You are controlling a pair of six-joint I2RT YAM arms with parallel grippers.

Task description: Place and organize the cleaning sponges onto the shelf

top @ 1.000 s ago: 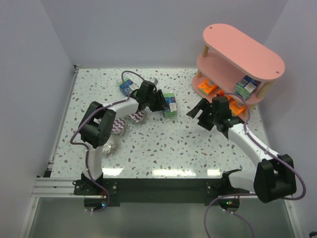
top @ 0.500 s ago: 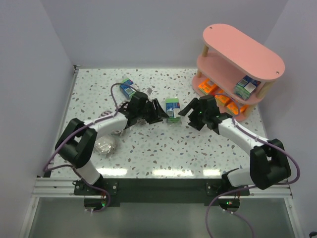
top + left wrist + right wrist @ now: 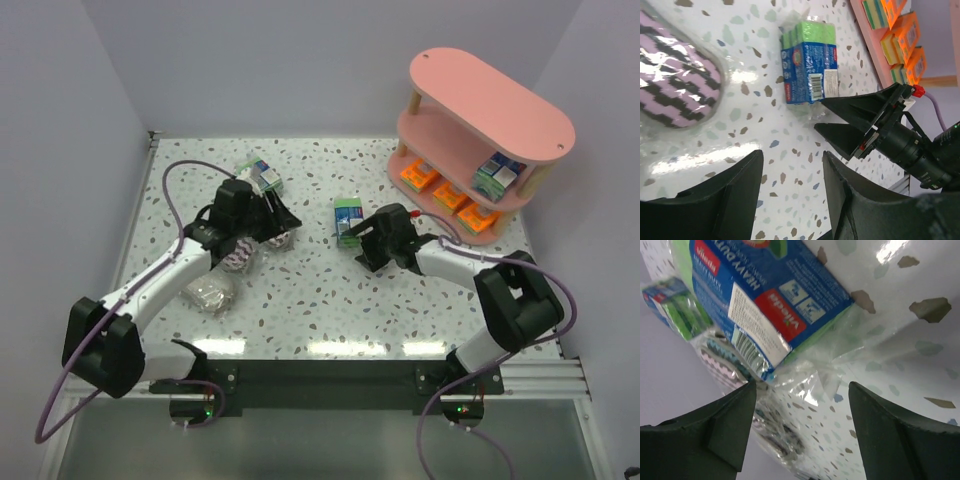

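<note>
left claw drawn back, open, empty, right claw open at green-blue pack

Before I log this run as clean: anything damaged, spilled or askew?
Nothing stands out. The green-blue pack lies intact before the open right gripper; orange packs sit in a row on the shelf.

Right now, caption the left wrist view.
Jaws open, the right gripper faces the green-and-blue sponge pack; purple zigzag sponge lies nearby.
</note>
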